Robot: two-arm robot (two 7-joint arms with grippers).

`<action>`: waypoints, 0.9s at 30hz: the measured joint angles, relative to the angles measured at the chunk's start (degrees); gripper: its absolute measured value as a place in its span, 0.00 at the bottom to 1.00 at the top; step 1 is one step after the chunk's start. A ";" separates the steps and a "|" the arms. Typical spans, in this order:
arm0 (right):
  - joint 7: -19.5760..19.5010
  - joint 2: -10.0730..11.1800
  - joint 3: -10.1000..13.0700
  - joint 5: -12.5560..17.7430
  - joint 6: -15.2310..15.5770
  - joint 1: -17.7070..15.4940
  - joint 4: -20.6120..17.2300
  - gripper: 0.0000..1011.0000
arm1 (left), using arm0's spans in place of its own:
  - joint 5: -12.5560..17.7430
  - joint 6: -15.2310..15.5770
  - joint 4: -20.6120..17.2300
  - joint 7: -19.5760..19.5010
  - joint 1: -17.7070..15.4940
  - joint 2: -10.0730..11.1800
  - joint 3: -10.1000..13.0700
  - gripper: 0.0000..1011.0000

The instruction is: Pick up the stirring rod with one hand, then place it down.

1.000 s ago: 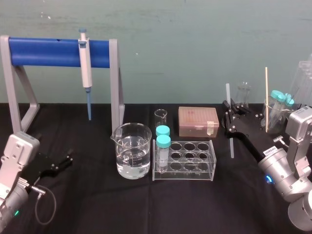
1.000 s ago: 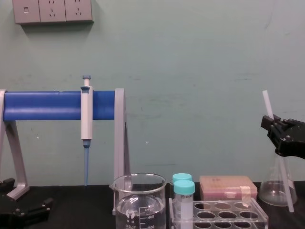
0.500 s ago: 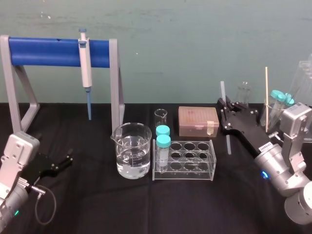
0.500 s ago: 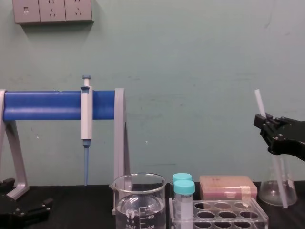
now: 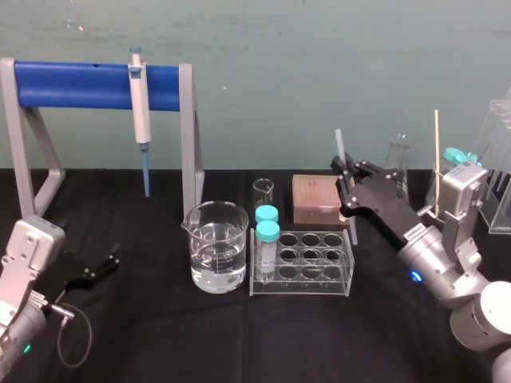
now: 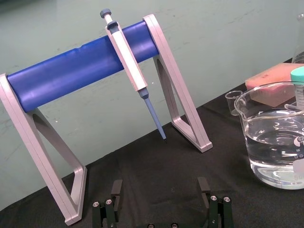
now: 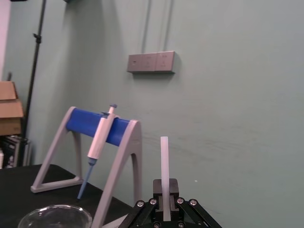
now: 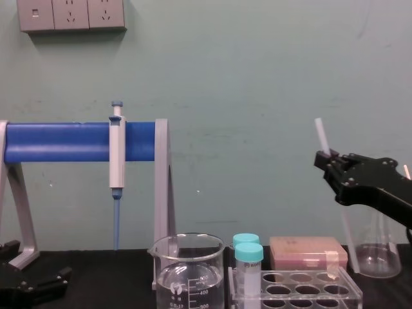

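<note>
The stirring rod (image 5: 339, 148) is a translucent white stick, held nearly upright above the table with its lower end hanging just behind the right end of the tube rack. My right gripper (image 5: 343, 185) is shut on it around its upper middle. From the chest the stirring rod (image 8: 320, 135) leans slightly, its top sticking out above the right gripper (image 8: 326, 162). In the right wrist view the stirring rod (image 7: 164, 156) rises straight out of the closed right gripper (image 7: 165, 192). My left gripper (image 5: 109, 258) rests low at the table's left, fingers (image 6: 116, 190) spread apart with nothing between them.
A blue bar stand (image 5: 80, 85) carries a pipette (image 5: 140, 104) at the back left. A water beaker (image 5: 216, 243), a tube rack (image 5: 303, 263) and a pink tip box (image 5: 315, 195) occupy the middle. A glass flask (image 5: 398, 155) and a thin stick (image 5: 436, 159) stand at the right.
My right gripper has carried the stirring rod leftward, from in front of the flask to beside the tip box and rack. The left arm has stayed put.
</note>
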 joint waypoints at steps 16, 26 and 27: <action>5.68 -1.26 -2.56 3.79 -1.12 2.62 4.78 0.07 | 0.00 0.00 0.00 0.00 0.00 0.00 0.00 0.99; 5.85 -1.50 -3.05 5.15 0.05 2.45 5.63 0.07 | 0.00 0.00 0.00 0.00 0.00 0.00 0.00 0.99; 5.74 -1.50 -3.05 5.16 0.11 2.41 5.65 0.07 | 0.00 0.00 0.00 0.00 0.00 0.00 0.00 0.99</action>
